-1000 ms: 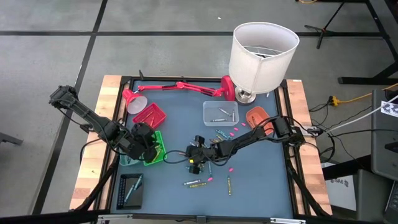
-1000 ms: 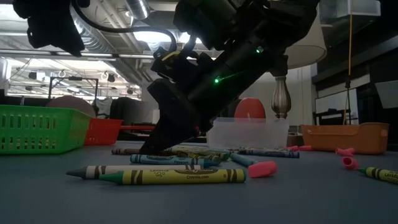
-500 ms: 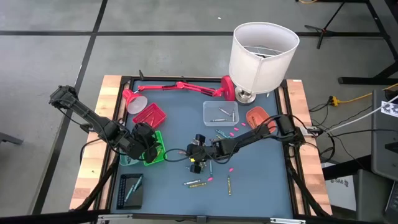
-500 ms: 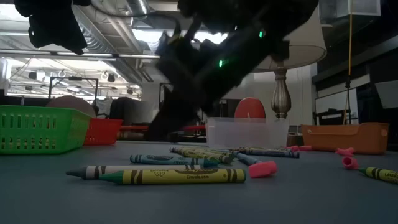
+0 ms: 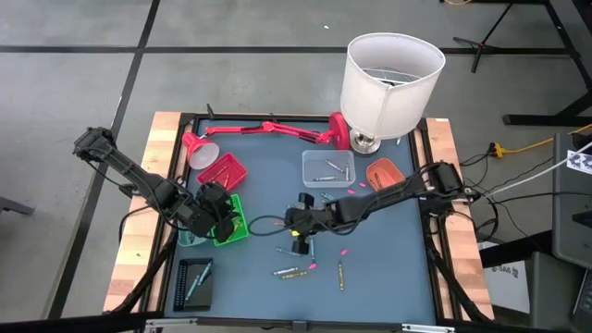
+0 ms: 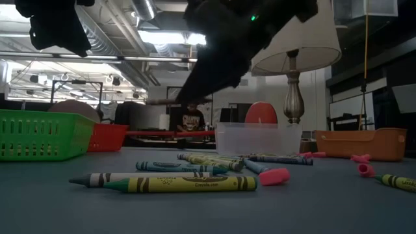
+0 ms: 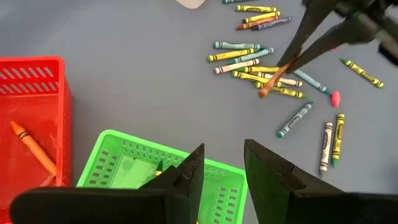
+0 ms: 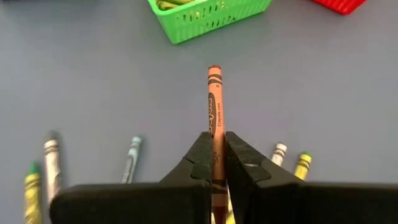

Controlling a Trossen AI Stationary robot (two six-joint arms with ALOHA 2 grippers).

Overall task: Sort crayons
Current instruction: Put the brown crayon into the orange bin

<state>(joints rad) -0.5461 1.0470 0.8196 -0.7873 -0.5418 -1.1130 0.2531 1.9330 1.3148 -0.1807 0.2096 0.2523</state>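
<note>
I have an orange crayon [image 8: 214,112] clenched in the right tool [image 8: 216,163], lifted off the worktop [image 5: 268,166]; next it needs carrying to a matching tray.

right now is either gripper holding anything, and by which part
The right gripper is shut on an orange-brown crayon, pinched nearer its tip. The left gripper holds nothing.

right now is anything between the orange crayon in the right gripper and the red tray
Nothing visible. The right gripper holds the orange crayon above other crayons; the red tray lies beyond, open on top. The green tray sits beside that path.
</note>
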